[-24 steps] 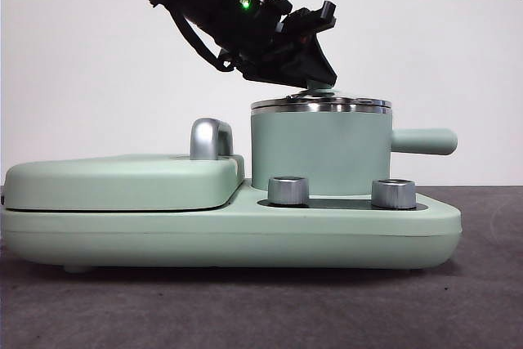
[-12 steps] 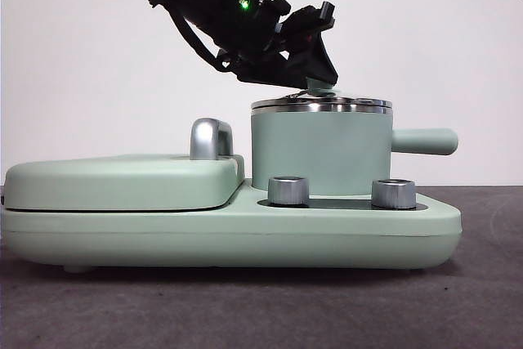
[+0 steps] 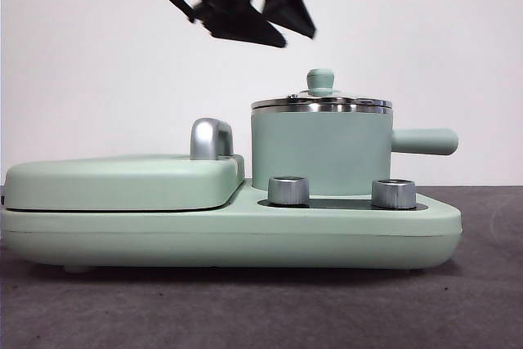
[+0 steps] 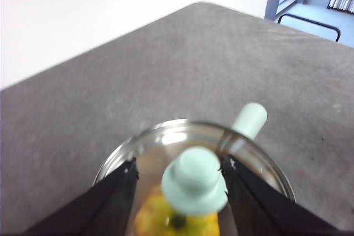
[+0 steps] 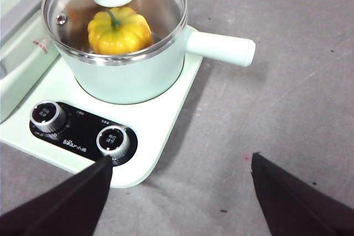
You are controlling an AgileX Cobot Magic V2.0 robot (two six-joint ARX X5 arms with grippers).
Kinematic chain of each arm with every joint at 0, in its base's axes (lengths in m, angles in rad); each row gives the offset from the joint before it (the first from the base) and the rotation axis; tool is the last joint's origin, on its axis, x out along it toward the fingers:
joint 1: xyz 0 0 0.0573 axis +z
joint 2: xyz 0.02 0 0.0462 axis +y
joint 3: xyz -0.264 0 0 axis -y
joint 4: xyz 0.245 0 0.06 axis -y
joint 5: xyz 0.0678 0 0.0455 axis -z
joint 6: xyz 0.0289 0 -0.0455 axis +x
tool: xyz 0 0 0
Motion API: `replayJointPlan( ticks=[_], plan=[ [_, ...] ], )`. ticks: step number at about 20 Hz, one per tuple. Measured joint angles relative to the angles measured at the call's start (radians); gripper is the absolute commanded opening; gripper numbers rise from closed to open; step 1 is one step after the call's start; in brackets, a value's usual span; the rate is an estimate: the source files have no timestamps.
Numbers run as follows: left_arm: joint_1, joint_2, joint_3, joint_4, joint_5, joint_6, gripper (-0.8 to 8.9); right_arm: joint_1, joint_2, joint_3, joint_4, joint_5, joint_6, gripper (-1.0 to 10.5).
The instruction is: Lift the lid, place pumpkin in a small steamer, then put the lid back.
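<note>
The lid (image 3: 320, 105) sits closed on the small steamer (image 3: 319, 153), its mint-green knob (image 3: 320, 81) standing free. Through the glass the pumpkin (image 5: 119, 30) shows inside the pot; it also shows under the lid (image 4: 160, 142) as pumpkin (image 4: 149, 219). My left gripper (image 3: 296, 36) hangs open a short way above and to the left of the knob, touching nothing; in its wrist view the left gripper (image 4: 178, 164) has one jaw on each side of the knob (image 4: 193, 181). My right gripper (image 5: 180, 161) waits open, back from the steamer (image 5: 133, 75), holding nothing.
The steamer stands on a wide mint-green appliance base (image 3: 245, 230) with two silver knobs (image 3: 288, 190) (image 3: 393, 194). A flat mint-green cover (image 3: 122, 181) with a chrome handle (image 3: 210, 138) fills the base's left half. The pot's side handle (image 3: 425, 141) sticks out to the right.
My left gripper has let go of the lid's knob and risen up and to the left. The lid stays seated on the steamer.
</note>
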Motion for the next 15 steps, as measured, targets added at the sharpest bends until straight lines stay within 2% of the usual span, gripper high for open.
replayJointPlan(
  ticks=[7, 10, 15],
  plan=[
    [0.094, -0.155, -0.001, -0.379, 0.003, -0.147, 2.54, 0.000, 0.005, 0.000, 0.007, -0.008, -0.010, 3.9],
    [0.105, -0.248, -0.055, -0.404, 0.004, -0.170, 2.54, 0.000, 0.027, 0.000, 0.045, -0.026, -0.027, 3.9],
    [0.137, -0.462, -0.258, -0.410, -0.008, -0.245, 2.53, 0.000, 0.089, 0.000, 0.116, -0.097, -0.035, 3.9]
  ],
)
